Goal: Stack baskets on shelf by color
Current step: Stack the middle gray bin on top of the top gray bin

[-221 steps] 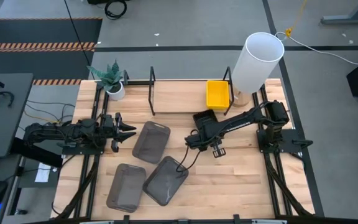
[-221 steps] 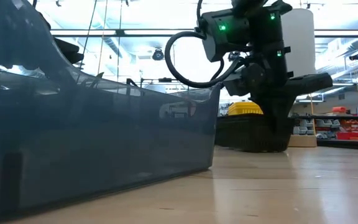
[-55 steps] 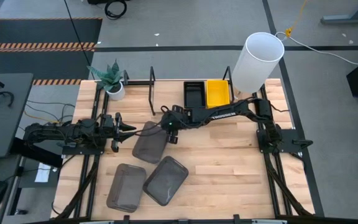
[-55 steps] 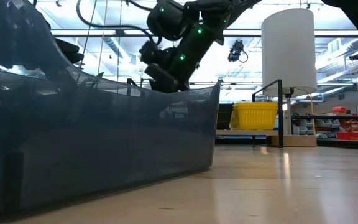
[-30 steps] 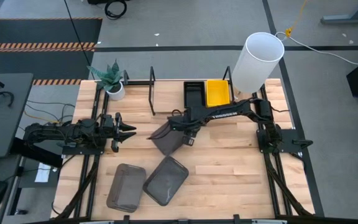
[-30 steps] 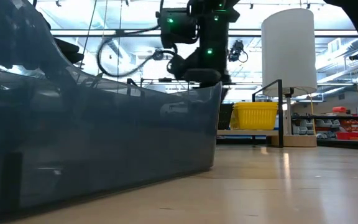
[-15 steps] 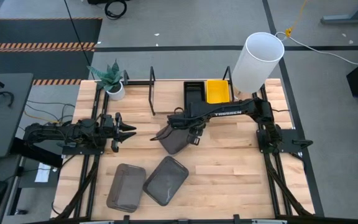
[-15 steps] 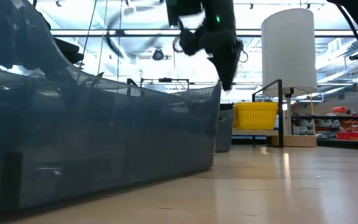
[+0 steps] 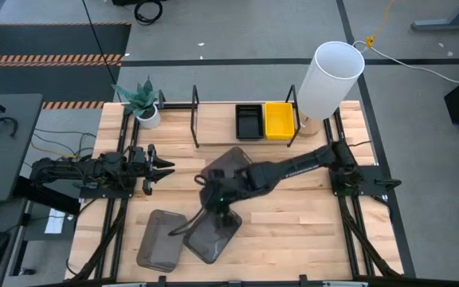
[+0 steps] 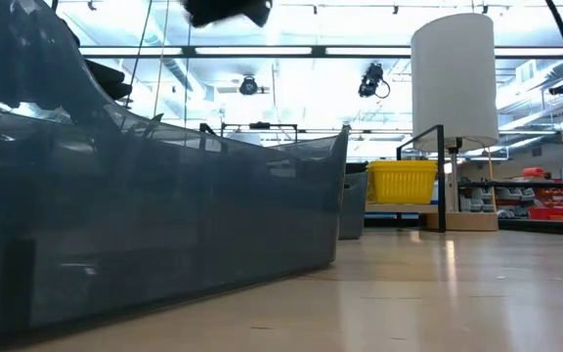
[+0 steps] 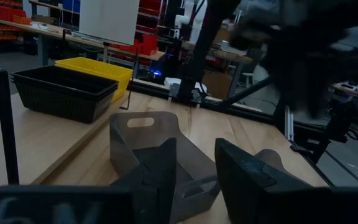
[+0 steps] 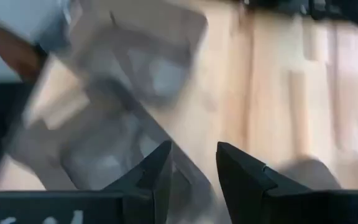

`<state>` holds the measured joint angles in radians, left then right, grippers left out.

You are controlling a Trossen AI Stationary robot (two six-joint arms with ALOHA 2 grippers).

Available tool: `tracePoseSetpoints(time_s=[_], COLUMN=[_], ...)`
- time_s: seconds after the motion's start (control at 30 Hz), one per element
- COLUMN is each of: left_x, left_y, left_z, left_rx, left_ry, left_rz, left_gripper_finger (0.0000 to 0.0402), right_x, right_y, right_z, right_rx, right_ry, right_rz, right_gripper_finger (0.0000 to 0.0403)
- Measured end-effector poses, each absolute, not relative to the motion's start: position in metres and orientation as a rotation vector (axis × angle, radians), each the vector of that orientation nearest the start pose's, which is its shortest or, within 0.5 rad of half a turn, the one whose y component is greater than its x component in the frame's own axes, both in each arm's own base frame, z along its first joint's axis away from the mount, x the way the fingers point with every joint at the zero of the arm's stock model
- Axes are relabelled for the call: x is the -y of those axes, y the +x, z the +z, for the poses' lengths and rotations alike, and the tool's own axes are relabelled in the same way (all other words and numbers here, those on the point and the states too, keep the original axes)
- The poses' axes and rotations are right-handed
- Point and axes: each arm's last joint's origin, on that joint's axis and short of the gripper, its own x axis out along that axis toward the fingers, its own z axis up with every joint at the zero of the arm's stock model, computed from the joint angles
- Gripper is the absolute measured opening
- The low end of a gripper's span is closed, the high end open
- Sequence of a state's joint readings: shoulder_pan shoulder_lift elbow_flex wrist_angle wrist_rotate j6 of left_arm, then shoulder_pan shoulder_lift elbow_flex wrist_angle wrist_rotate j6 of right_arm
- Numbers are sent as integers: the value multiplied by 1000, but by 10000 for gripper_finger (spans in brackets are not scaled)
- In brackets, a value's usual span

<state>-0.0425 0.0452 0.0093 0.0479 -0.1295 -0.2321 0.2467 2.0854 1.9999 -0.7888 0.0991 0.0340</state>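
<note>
Your right pincer [image 9: 221,209] now hangs high over the middle of the worktop [image 9: 309,227], above the far corner of the nearer grey basket [image 9: 212,235]. In its own wrist view I can tell that it is part open and not gripping anything.

Half a second ago it was carrying the third grey basket [image 9: 228,162] tilted in the air. That basket now sits on the worktop just in front of the shelf [image 9: 213,127], under the arm's forearm. From the left wrist view it looks flat, not propped up at an angle. I judge that it slipped or was let go short of the shelf, so this placement is not yet done and needs a fresh grasp.

The leftmost grey basket [image 9: 160,237] lies beside the nearer one. On the shelf, the black basket [image 9: 249,121] and yellow basket [image 9: 278,119] stand side by side.

Your left pincer [image 9: 166,167] waits at the left, its jaws apart and empty.
</note>
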Motion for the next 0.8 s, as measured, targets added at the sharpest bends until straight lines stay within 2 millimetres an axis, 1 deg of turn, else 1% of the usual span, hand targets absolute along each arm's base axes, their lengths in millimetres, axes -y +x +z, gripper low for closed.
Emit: tracePoseSetpoints(time_s=[0.07, 0.13, 0.23, 0.3, 0.47, 0.53, 0.67, 0.7, 0.8], left_x=[1, 1, 1, 1, 1, 1, 1, 1, 1], left_y=[100, 100, 100, 100, 100, 100, 100, 100, 100], left_z=[168, 168, 168, 168, 168, 168, 168, 168, 168], left_rx=[22, 22, 22, 22, 23, 23, 24, 24, 23], left_ry=[-233, -233, -233, -233, -233, -233, -233, -233, -233], left_rz=[85, 85, 85, 85, 85, 85, 85, 85, 85], left_gripper_finger=[117, 117, 117, 117, 117, 117, 117, 117, 117], right_x=[-119, -127, -136, -139, -137, -135, -135, -135, -133], right_y=[453, 459, 467, 474, 487, 493, 501, 501, 501], right_z=[291, 273, 245, 237, 232, 237, 252, 251, 238], right_rx=[-853, -887, -932, -935, -960, -951, -933, -938, -976], right_ry=[-75, -56, -80, -98, -132, -143, -172, -189, -234], right_rz=[136, 148, 159, 165, 167, 165, 178, 179, 196], right_gripper_finger=[133, 136, 140, 142, 145, 145, 145, 145, 145])
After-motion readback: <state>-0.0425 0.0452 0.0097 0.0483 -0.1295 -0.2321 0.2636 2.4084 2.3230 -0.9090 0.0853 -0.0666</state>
